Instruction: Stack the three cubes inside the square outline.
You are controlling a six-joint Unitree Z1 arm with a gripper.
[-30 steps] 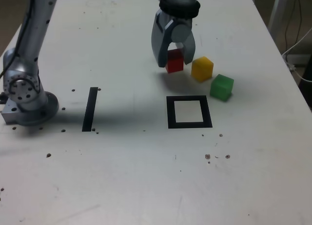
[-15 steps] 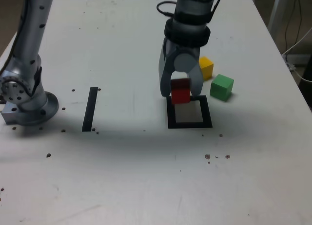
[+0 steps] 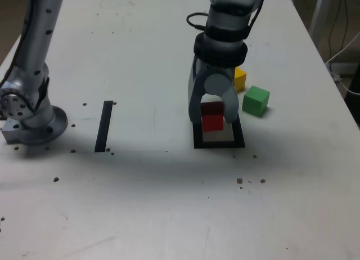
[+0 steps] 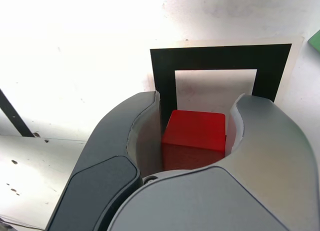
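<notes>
Red cube (image 3: 212, 117) is seen pinched between the two grey jaws of the gripper (image 3: 212, 120), which is clamped tight on its sides and pointed down at the table (image 3: 140, 181). In the wrist view the same cube (image 4: 194, 139) is framed by the curved jaws (image 4: 195, 141), with the square outline (image 4: 220, 58) of black tape lying directly beyond it. From the exterior view the cube is held over the white centre of the outline (image 3: 218, 143); whether it touches the surface cannot be told. Behind the gripper, the yellow cube (image 3: 240, 79) is partly hidden, and the green cube (image 3: 256, 100) sits just beside it toward the exterior view's right, outside the frame.
</notes>
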